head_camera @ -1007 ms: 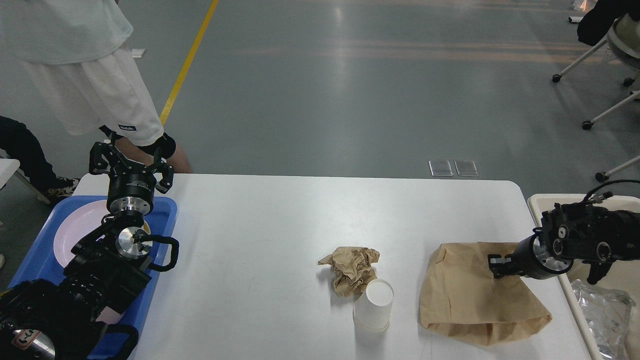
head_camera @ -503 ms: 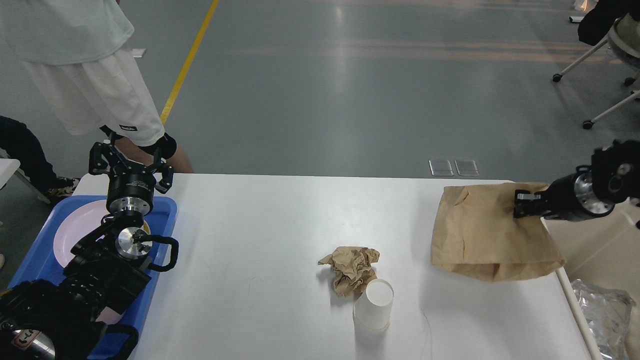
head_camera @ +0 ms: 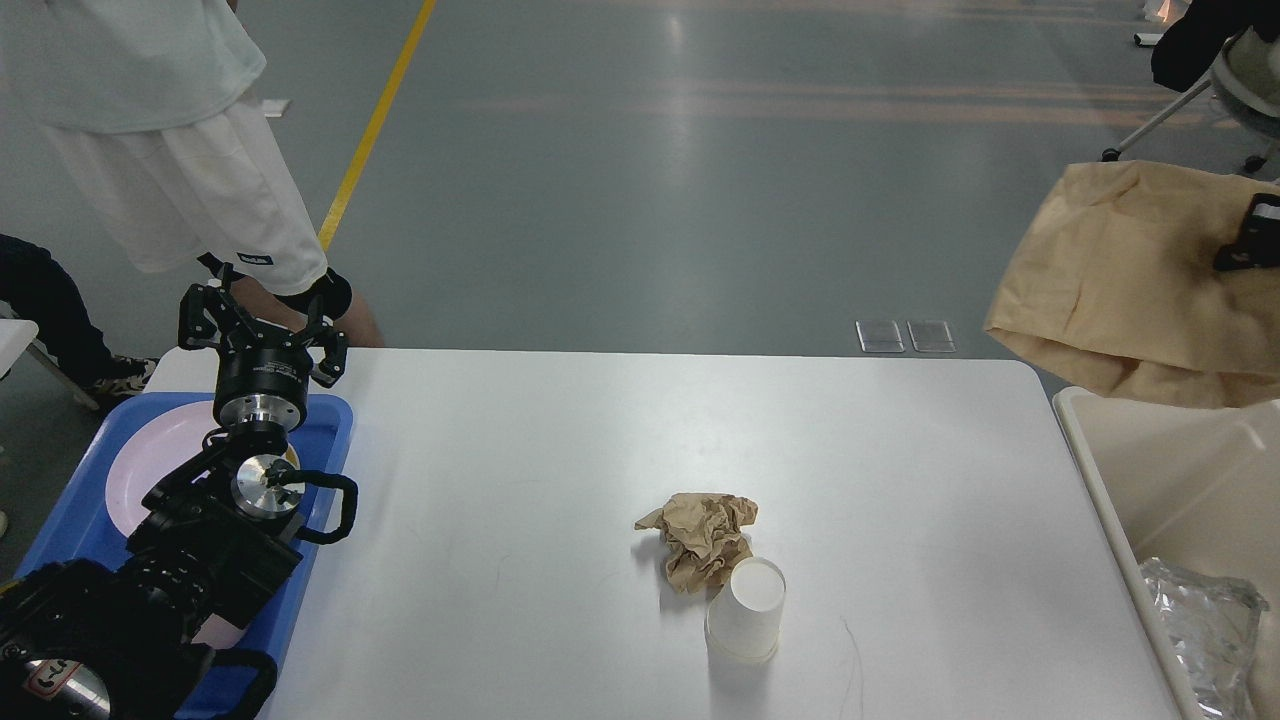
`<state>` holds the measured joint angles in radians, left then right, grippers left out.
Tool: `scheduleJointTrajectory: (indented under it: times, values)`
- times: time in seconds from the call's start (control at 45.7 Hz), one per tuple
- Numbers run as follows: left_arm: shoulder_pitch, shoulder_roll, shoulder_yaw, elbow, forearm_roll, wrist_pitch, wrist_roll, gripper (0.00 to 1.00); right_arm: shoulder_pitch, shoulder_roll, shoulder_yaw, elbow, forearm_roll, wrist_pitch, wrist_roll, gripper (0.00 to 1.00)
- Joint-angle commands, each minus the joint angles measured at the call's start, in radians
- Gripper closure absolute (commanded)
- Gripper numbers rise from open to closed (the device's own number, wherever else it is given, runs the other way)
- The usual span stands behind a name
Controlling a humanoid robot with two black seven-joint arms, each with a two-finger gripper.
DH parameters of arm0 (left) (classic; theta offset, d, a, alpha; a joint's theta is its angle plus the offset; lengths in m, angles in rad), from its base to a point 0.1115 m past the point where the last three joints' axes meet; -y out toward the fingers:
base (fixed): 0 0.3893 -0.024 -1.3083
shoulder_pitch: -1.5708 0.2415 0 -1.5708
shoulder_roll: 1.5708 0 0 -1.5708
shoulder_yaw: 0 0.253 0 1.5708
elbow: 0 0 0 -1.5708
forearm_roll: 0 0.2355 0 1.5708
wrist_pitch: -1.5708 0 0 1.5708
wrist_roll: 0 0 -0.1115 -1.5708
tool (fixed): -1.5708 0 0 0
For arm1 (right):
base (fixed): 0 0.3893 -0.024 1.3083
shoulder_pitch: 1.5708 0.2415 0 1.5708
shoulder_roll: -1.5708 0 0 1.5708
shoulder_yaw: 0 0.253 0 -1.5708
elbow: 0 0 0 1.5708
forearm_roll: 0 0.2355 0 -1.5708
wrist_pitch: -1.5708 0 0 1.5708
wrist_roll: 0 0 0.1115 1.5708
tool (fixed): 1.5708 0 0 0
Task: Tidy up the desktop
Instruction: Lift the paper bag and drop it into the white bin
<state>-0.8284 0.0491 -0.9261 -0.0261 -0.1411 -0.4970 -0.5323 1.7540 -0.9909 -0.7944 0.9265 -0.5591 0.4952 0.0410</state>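
My right gripper (head_camera: 1250, 235), jaws clamped on the brown paper bag (head_camera: 1120, 275), has lifted it off the counter (head_camera: 560, 450) and now holds it high over the cream bin (head_camera: 1180, 480), so one item is nearly cleared. Left on the counter: one crumpled paper wad (head_camera: 703, 537) touching one white cup (head_camera: 748, 608). My left gripper (head_camera: 262, 325) hangs with jaws spread over the blue tray (head_camera: 325, 425).

Right gripper (head_camera: 1245, 245) at about 2 o'clock has a brown paper bag (head_camera: 1120, 280) pinched and hanging in the air above the cream bin (head_camera: 1090, 470). Desktop (head_camera: 600, 450) has a crumpled paper wad (head_camera: 703, 538) touching an upside-down white cup (head_camera: 746, 622) around 6 o'clock. Left gripper (head_camera: 262, 315), fingers spread, sits over the blue tray (head_camera: 335, 430) with a pink plate (head_camera: 150, 465) at 9 o'clock.
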Motion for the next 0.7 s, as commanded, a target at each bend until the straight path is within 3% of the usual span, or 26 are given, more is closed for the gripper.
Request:
scheduleJointTrajectory:
  times: [0.0,0.131,0.175,0.219,0.284,0.328,0.678]
  values:
    - [-0.002,0.000,0.000,0.000,0.000,0.000,0.000,0.04,-0.264,0.018,0.007,-0.169,0.041,-0.142,-0.004,1.00]
    - [0.000,0.000,0.000,0.000,0.000,0.000,0.000,0.04,-0.563,0.096,0.012,-0.281,0.129,-0.349,-0.001,1.00]
    - [0.000,0.000,0.000,0.000,0.000,0.000,0.000,0.04,-0.635,0.120,0.012,-0.314,0.153,-0.386,0.000,0.91]
    - [-0.002,0.000,0.000,0.000,0.000,0.000,0.000,0.04,-0.698,0.146,0.014,-0.348,0.169,-0.415,0.000,0.68]
    - [0.000,0.000,0.000,0.000,0.000,0.000,0.000,0.04,-0.774,0.196,0.017,-0.408,0.189,-0.441,0.000,0.24]
    - [0.000,0.000,0.000,0.000,0.000,0.000,0.000,0.04,-0.818,0.224,0.021,-0.454,0.208,-0.451,0.000,0.03]
    - [-0.002,0.000,0.000,0.000,0.000,0.000,0.000,0.04,-0.881,0.279,0.034,-0.491,0.252,-0.443,0.000,0.00]
